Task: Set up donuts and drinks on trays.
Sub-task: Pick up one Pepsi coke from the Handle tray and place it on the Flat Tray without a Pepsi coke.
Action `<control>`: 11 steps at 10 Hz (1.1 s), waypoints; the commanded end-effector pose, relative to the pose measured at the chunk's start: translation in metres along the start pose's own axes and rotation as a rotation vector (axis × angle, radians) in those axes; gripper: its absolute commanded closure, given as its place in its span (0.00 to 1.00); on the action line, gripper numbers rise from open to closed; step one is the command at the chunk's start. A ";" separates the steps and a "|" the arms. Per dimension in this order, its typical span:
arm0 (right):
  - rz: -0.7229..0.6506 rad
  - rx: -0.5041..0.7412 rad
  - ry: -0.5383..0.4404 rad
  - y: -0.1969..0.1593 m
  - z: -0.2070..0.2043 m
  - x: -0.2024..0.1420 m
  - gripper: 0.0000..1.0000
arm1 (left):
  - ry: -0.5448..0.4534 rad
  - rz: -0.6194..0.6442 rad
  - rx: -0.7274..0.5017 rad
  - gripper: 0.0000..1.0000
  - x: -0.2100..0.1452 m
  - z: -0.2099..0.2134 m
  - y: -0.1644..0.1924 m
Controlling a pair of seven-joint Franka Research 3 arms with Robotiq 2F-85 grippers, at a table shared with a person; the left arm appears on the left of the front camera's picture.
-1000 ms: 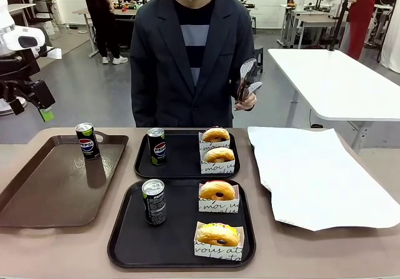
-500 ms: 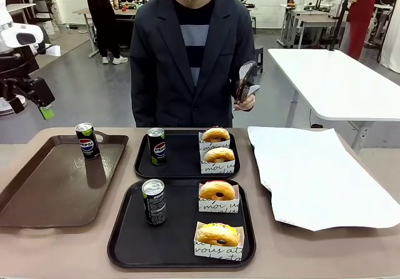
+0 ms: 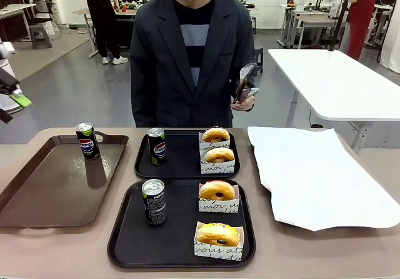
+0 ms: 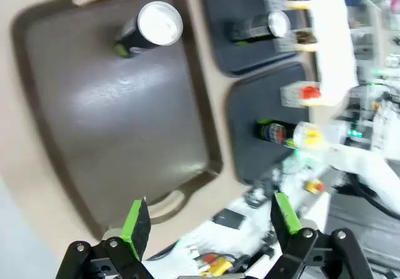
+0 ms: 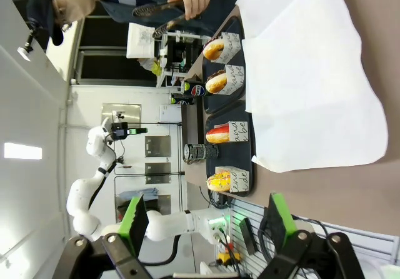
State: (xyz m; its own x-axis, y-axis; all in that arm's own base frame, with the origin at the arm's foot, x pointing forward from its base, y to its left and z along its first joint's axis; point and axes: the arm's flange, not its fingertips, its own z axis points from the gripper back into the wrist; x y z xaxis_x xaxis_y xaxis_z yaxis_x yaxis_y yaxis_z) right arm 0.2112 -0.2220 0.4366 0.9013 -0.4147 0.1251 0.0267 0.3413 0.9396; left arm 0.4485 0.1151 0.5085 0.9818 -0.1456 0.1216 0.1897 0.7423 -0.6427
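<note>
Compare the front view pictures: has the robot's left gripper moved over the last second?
Yes. The left gripper has pulled back toward the picture's left edge, away from the can on the brown tray; just a green-padded tip stays in frame.

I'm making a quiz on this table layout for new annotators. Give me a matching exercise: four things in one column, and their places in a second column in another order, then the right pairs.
Things:
1. Lone Pepsi can
2. Tongs
3. White paper sheet
4. Donut with yellow icing

Places:
A. In the person's hand, above the table
B. On the near black tray, at its front right
C. On the brown tray, at its far corner
D. Spread over the table's right side

Pairs: 1-C, 2-A, 3-D, 4-B
</note>
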 end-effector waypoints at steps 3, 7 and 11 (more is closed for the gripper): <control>0.014 0.016 -0.002 0.000 0.000 0.001 0.00 | -0.191 0.102 -0.357 0.00 -0.044 0.042 0.090; 0.014 0.016 -0.002 0.000 0.000 0.001 0.00 | -0.205 0.172 -0.408 0.00 -0.062 0.037 0.151; 0.014 0.016 -0.002 0.000 0.000 0.001 0.00 | -0.205 0.279 -0.443 0.00 -0.072 0.018 0.175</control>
State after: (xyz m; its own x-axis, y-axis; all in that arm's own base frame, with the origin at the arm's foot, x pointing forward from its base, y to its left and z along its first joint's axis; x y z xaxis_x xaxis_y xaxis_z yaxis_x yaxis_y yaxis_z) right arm 0.2113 -0.2219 0.4366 0.9014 -0.4146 0.1249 0.0268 0.3413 0.9396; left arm 0.4083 0.2657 0.3965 0.9881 0.1523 0.0198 -0.0420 0.3921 -0.9190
